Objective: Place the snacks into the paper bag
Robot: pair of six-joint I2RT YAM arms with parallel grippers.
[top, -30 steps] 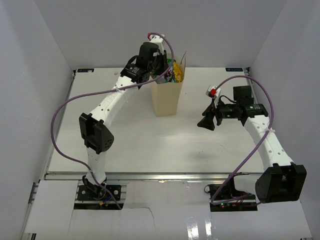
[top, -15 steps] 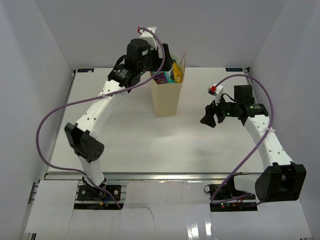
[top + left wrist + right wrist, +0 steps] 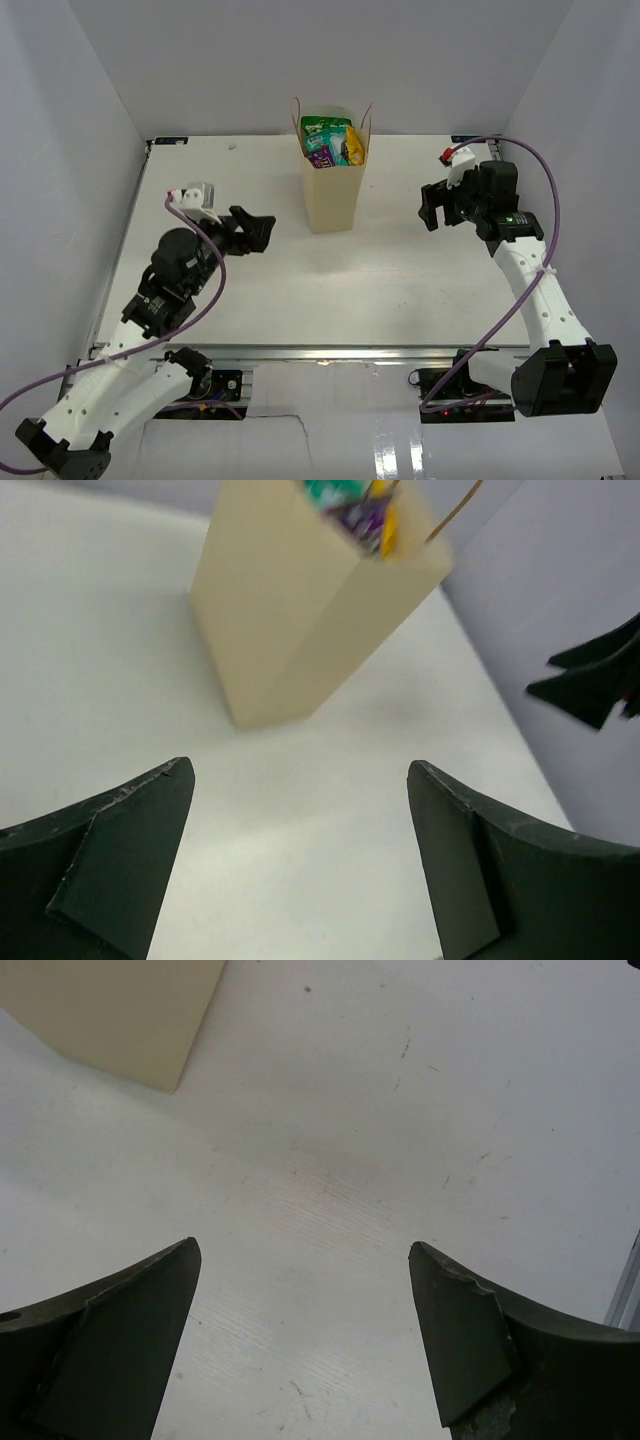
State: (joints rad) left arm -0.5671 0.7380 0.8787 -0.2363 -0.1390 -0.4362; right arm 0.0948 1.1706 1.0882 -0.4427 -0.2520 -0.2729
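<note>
- Two pincers show in the top view, and neither holds anything. The left gripper [image 3: 262, 230] is left of centre and the right gripper [image 3: 430, 207] is right of centre.
- In the left wrist view the dark fingers [image 3: 110, 855] sit in the lower corners, spread wide, with only the bare white table [image 3: 300, 880] between them.
- In the right wrist view the fingers [image 3: 115, 1335] are spread just as wide over scuffed table, gripping nothing.
- The paper bag [image 3: 331, 195] stands upright on the table at upper centre of the top view, between the two pincers and apart from both. Its thin loop handles [image 3: 368, 115] rise above the rim.
- All the snacks [image 3: 333, 142] in view are inside the bag's open mouth: a green packet [image 3: 322, 127] at the back, a purple packet [image 3: 321, 156] at the front left and a yellow packet [image 3: 354, 140] at the right.
- From the left wrist the bag fills the upper middle of the frame. Blurred green, purple and yellow show at its top.
- From the right wrist only a tan corner of the bag shows, at the upper left of the frame.
</note>
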